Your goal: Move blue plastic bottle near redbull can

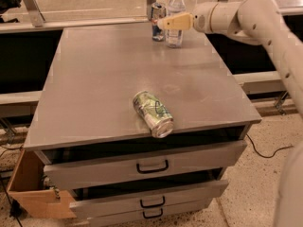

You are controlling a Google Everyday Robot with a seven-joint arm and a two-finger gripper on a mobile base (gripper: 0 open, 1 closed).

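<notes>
The blue plastic bottle (176,3), clear with a white cap, stands upright at the far edge of the grey table (94,79). The redbull can (155,30), slim and blue-and-silver, stands upright just left of it, almost touching. My gripper (171,21) reaches in from the right on the white arm and lies across the front of the bottle's middle, its tip at the can's right edge. I cannot tell whether it touches the bottle.
A wider green-and-white can (152,113) lies on its side near the table's front edge. Below the top are drawers (151,167), partly pulled out. A cardboard box (28,193) sits on the floor at lower left. A metal rail (94,20) runs behind the table.
</notes>
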